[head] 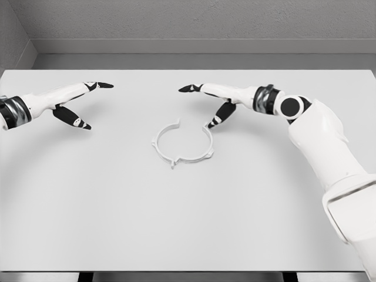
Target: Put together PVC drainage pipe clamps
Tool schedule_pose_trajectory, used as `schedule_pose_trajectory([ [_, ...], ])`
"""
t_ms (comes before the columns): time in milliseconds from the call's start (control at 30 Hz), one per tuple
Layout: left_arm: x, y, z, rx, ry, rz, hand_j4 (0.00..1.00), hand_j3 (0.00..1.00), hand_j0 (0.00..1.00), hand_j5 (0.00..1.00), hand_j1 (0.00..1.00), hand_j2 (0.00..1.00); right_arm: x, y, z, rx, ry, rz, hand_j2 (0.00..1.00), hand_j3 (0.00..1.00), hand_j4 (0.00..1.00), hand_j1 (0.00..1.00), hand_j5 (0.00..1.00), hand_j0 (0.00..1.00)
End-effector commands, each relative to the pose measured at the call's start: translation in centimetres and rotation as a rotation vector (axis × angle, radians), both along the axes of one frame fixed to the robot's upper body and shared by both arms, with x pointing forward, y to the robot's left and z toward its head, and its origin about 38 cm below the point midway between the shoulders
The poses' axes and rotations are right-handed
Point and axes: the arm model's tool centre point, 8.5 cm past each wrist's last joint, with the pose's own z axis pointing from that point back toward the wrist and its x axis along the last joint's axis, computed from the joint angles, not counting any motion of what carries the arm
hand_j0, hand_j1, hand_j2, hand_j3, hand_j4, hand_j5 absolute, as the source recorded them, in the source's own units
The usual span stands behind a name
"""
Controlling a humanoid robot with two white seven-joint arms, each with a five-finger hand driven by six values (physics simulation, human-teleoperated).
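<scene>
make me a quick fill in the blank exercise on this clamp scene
1. The white pipe clamp lies on the ____.
2. The clamp ring has a gap on its upper ____ side.
3. The robot hand nearer the clamp is the ____ one.
4. The left robot hand holds ____.

Missing words: table; right; right; nothing

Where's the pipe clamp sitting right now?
In the head view the clamp ring lies flat near the middle of the table, just below the right hand and well right of the left hand.
</scene>
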Motion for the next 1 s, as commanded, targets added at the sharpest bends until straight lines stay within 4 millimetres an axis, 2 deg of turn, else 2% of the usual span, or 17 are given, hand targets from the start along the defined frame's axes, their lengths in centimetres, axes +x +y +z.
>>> schedule_pose_trajectory([
  [0,0.0,0.0,0.1,-0.008,-0.001,0.004,1.00,1.00,1.00,1.00,1.00,1.00,0.0,0.4,0.1,0.014,0.002,0.001,1.00,1.00,1.00,1.00,1.00,1.00],
  [367,0.0,0.1,0.1,-0.008,-0.002,0.006,1.00,1.00,1.00,1.00,1.00,1.00,-0.1,1.4,0.1,0.020,0.001,0.017,1.00,1.00,1.00,1.00,1.00,1.00],
  [767,0.0,0.3,0.3,-0.012,-0.005,0.011,1.00,1.00,1.00,1.00,1.00,1.00,-0.2,2.7,1.2,0.043,-0.030,0.046,1.00,1.00,1.00,1.00,1.00,1.00],
  [867,0.0,0.3,0.3,-0.011,-0.005,0.011,1.00,1.00,1.00,1.00,1.00,1.00,0.4,0.8,2.0,0.090,-0.037,-0.010,1.00,1.00,1.00,1.00,1.00,1.00],
  [900,0.0,0.3,0.3,-0.012,-0.005,0.011,1.00,1.00,1.00,1.00,1.00,1.00,0.6,-0.3,2.0,0.105,-0.036,-0.039,1.00,1.00,1.00,1.00,1.00,1.00],
  [967,0.0,0.3,0.3,-0.011,-0.005,0.011,1.00,1.00,1.00,1.00,1.00,1.00,0.5,-1.2,1.5,0.103,-0.024,-0.057,1.00,1.00,1.00,1.00,1.00,1.00],
])
